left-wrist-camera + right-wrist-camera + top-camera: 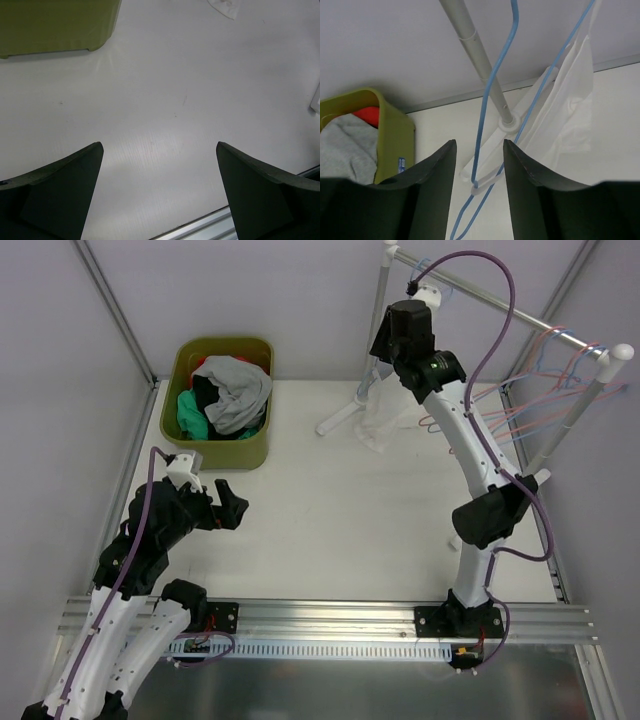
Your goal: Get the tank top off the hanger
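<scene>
Thin white tank top [570,115] hangs lengthwise-vertical on blue wire hanger [482,115] at far edge of desk [330,530], just beyond right fingers [479,145]. These are narrowly parted with hanger wire in gap, unclamped. Left fingers [160,150] wide apart, empty, well away. Right arm nearer.

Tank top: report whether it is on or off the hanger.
On. The white tank top hangs from the blue hanger, beside the rack pole.
</scene>
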Motion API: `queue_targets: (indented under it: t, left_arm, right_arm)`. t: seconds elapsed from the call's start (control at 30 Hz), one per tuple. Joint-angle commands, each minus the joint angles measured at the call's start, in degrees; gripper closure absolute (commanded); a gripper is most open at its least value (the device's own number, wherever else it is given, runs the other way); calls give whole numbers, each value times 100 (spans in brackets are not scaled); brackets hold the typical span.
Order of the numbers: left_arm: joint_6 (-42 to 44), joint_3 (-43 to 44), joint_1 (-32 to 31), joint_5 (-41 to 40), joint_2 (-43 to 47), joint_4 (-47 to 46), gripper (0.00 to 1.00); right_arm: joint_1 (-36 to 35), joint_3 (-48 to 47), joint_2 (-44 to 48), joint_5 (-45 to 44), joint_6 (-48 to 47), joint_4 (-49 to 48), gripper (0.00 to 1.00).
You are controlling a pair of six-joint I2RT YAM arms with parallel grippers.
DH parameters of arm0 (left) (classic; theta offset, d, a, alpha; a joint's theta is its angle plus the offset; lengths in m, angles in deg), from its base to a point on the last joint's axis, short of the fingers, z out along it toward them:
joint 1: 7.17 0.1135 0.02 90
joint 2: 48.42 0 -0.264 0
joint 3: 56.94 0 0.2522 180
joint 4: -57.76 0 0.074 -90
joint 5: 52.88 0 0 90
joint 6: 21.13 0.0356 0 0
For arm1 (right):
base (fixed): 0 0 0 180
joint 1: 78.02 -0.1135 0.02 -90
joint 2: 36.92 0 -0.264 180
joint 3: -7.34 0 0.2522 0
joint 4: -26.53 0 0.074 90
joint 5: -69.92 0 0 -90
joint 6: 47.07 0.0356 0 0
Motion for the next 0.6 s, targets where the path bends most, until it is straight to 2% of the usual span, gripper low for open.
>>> queue_targets:
  t: [0.0, 0.1, 0.13, 0.17, 0.23, 0.3, 0.33, 0.37, 0.57]
  left_arm:
    - [146, -4, -30, 160, 10, -185, 1]
    - [146, -4, -22, 125, -7, -176, 1]
    - [155, -4, -30, 134, -16, -176, 1]
    - [155, -4, -30, 151, -42, -176, 1]
    - [164, 5, -30, 186, -60, -176, 1]
    - [173, 5, -30, 221, -78, -176, 1]
    - [173, 5, -30, 222, -86, -176, 1]
    - [181, 5, -30, 222, -95, -176, 1]
    - [190, -4, -22, 248, -87, -176, 1]
  right_arm:
    - [0, -362, -179, -569, -64, -295, 62]
    - [9, -336, -215, -552, 6, -392, 63]
    - [9, -336, -215, -569, 76, -409, 73]
    - [9, -301, -206, -604, 94, -418, 78]
    - [18, -248, -136, -692, 138, -479, 86]
    - [9, -152, -92, -762, 208, -506, 89]
    - [18, -108, -57, -780, 252, -506, 96]
    - [18, 49, 48, -789, 418, -515, 99]
    - [53, 516, 584, -631, 867, -638, 100]
